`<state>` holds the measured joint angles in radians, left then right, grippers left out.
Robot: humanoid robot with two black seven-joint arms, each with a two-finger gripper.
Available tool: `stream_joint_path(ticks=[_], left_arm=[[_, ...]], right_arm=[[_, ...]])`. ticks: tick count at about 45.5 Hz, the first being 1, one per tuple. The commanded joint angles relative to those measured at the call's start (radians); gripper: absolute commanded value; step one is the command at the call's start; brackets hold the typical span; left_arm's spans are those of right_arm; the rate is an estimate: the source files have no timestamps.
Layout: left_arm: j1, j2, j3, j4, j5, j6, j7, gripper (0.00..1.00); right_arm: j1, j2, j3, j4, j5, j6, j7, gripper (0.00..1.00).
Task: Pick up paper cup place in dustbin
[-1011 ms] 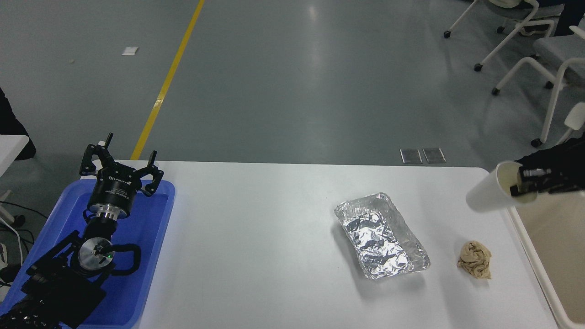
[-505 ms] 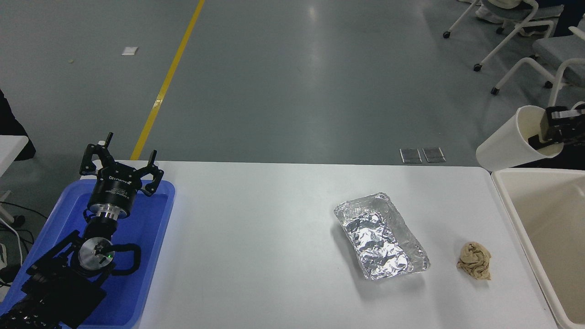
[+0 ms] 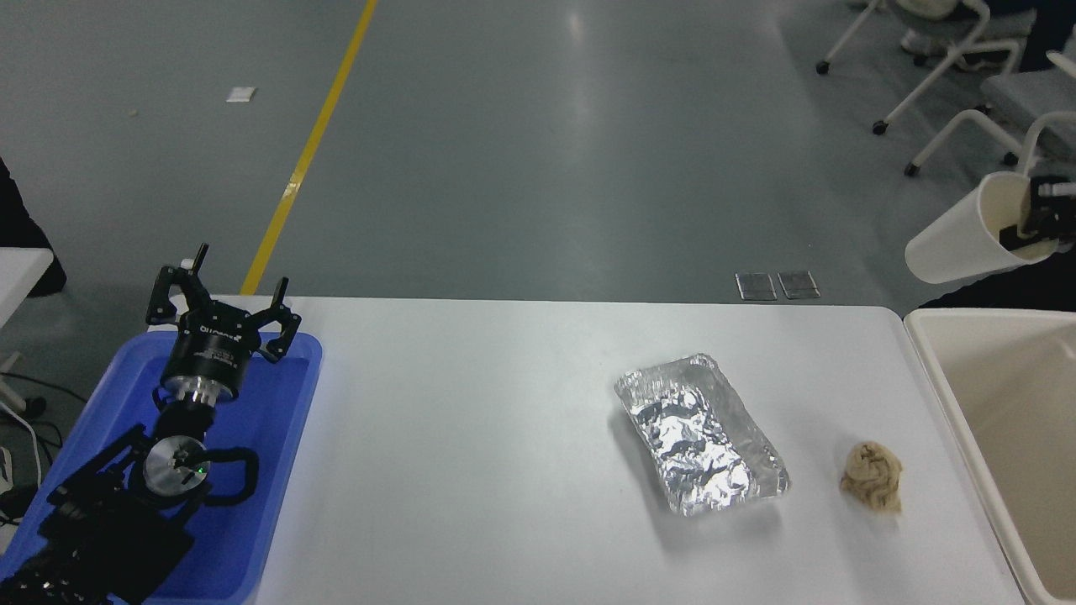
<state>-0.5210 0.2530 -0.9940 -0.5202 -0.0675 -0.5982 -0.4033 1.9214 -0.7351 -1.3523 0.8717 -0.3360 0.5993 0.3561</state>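
The white paper cup (image 3: 958,244) hangs tilted in the air at the far right, its mouth turned toward the right. My right gripper (image 3: 1036,225) is shut on its rim, one finger inside the cream interior; most of that arm is cut off by the picture's edge. The cup is above the far left corner of the cream-beige dustbin (image 3: 940,382), which stands against the table's right end. My left gripper (image 3: 223,307) stands open, parked over the blue tray at the lower left.
A crinkled foil tray (image 3: 702,433) and a crumpled tan paper wad (image 3: 874,476) lie on the white table (image 3: 471,454) right of centre. The blue plastic tray (image 3: 269,470) sits at the left end. White office chairs (image 3: 967,92) stand on the floor beyond.
My right gripper has lifted the cup from low over the dustbin's far left corner up and to the right. The left arm has not moved.
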Motion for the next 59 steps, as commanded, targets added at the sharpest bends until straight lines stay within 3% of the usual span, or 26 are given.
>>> stream_joint_path(ticks=[1,11,20,32,37,59], left_arm=[[0.001,0.000,0.000,0.000,0.000,0.000,0.000,1.00],[-0.001,0.000,0.000,0.000,0.000,0.000,0.000,1.00],[-0.001,0.000,0.000,0.000,0.000,0.000,-0.002,1.00],[0.001,0.000,0.000,0.000,0.000,0.000,-0.002,1.00],[-0.001,0.000,0.000,0.000,0.000,0.000,0.000,1.00],[0.001,0.000,0.000,0.000,0.000,0.000,0.000,1.00]], right_arm=[[-0.402,0.033,0.012,-0.362,0.265,-0.107,-0.008,0.00],[-0.671,0.051,0.110,-0.479,0.387,-0.317,-0.026,0.00],[-0.861,0.057,0.271,-0.559,0.380,-0.455,-0.078,0.00],[-1.048,0.095,0.398,-0.625,0.371,-0.579,-0.190,0.00],[-1.124,0.114,0.467,-0.661,0.371,-0.608,-0.247,0.00],[-1.260,0.149,0.558,-0.665,0.374,-0.668,-0.318,0.00]])
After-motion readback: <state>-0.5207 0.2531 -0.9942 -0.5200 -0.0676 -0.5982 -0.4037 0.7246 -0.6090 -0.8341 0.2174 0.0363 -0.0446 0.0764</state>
